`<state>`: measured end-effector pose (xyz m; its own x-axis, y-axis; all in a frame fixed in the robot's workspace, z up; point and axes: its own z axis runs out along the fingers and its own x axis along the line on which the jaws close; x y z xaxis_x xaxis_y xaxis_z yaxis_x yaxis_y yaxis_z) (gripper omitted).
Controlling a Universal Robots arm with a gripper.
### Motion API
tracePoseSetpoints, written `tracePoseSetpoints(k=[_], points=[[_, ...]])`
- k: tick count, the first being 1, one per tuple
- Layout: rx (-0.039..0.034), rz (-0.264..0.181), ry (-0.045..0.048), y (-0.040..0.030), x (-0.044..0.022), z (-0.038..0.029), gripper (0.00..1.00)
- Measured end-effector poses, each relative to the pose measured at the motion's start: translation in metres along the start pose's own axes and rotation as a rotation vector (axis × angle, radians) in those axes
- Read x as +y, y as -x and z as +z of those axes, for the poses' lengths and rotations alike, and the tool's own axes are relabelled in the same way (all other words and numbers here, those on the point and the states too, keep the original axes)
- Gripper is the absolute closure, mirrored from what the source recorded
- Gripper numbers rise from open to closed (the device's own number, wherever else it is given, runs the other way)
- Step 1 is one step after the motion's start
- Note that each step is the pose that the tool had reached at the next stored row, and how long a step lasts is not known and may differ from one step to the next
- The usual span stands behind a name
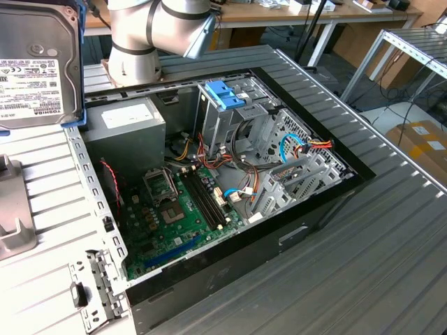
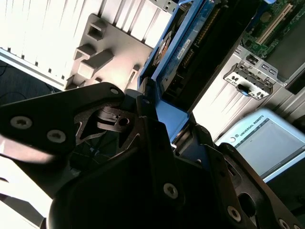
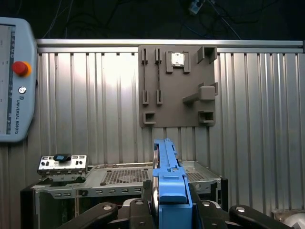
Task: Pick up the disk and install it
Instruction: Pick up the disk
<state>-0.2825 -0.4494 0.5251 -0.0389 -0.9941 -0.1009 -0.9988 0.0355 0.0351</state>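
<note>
The disk (image 1: 35,66), silver-grey with a pale label and a blue bracket on its edge, hangs in the air at the exterior view's upper left, beside the open computer case (image 1: 230,181). In the first wrist view it stands edge-on, its blue bracket (image 3: 167,176) rising between the black fingers (image 3: 136,207). My gripper (image 3: 167,206) is shut on the disk. The second wrist view has the gripper (image 2: 174,130) clamped around the blue edge, with the disk (image 2: 183,45) reaching away from it.
Inside the case are a drive cage with a blue latch (image 1: 226,94), a grey power-supply box (image 1: 126,122), a motherboard (image 1: 174,209) and loose cables. A grey fixture plate (image 3: 176,86) lies on the ribbed table, and a teach pendant (image 3: 14,81) lies nearby. The arm (image 1: 154,31) stands behind the case.
</note>
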Motion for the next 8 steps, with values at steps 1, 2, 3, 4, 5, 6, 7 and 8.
tracePoseSetpoints(k=[1, 2, 3, 4, 5, 6, 7, 8], points=[[0.0000, 0.000, 0.0000, -0.0002, -0.0005, 0.0000, 0.63], [0.0000, 0.000, 0.0000, -0.0003, -0.0008, 0.0000, 0.63], [0.0000, 0.000, 0.0000, -0.0005, -0.0011, -0.0001, 0.63], [0.0000, 0.000, 0.0000, -0.0006, -0.0014, -0.0001, 0.63], [0.0000, 0.000, 0.0000, -0.0008, -0.0017, -0.0001, 0.63], [0.0000, 0.000, -0.0001, -0.0010, -0.0020, -0.0001, 0.63], [0.0000, 0.000, 0.0000, -0.0012, -0.0025, -0.0002, 0.63], [0.0000, 0.000, -0.0001, -0.0015, -0.0029, -0.0002, 0.63]])
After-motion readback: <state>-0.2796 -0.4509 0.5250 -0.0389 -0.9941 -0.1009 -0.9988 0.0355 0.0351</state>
